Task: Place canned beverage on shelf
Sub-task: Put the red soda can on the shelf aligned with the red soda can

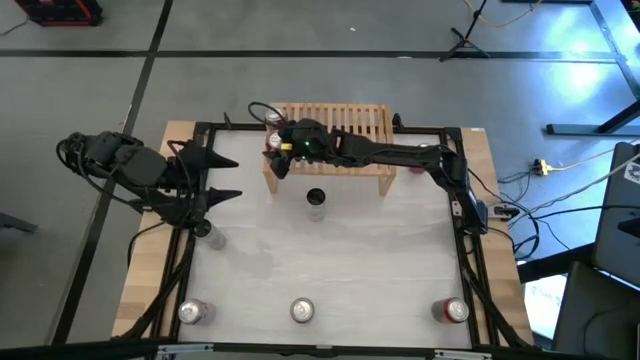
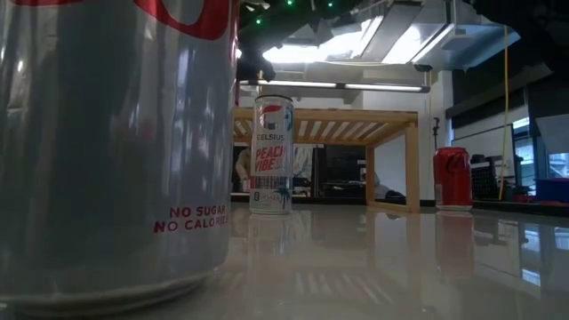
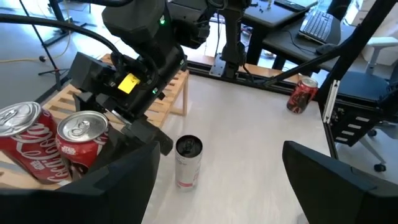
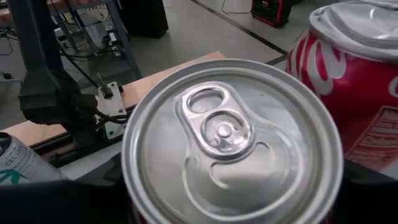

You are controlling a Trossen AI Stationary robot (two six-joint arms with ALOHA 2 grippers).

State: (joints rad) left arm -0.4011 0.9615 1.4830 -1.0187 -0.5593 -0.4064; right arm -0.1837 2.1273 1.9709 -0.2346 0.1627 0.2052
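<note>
Right tool (image 1: 277,152) grasping upright red can (image 4: 233,146) on shelf (image 1: 350,122), tab end up, left tool (image 1: 232,178) released

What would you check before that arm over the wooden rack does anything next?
1. Red can upright on the shelf: ok; it sits right under the right end effector.
2. Second red can beside it, standing: ok.
3. Right end effector clear of the can: no; its fingers are closed on it.
4. Left end effector open, out of the way at the table's left: ok.
5. Celsius can waiting upright in front of the shelf: ok.
</note>
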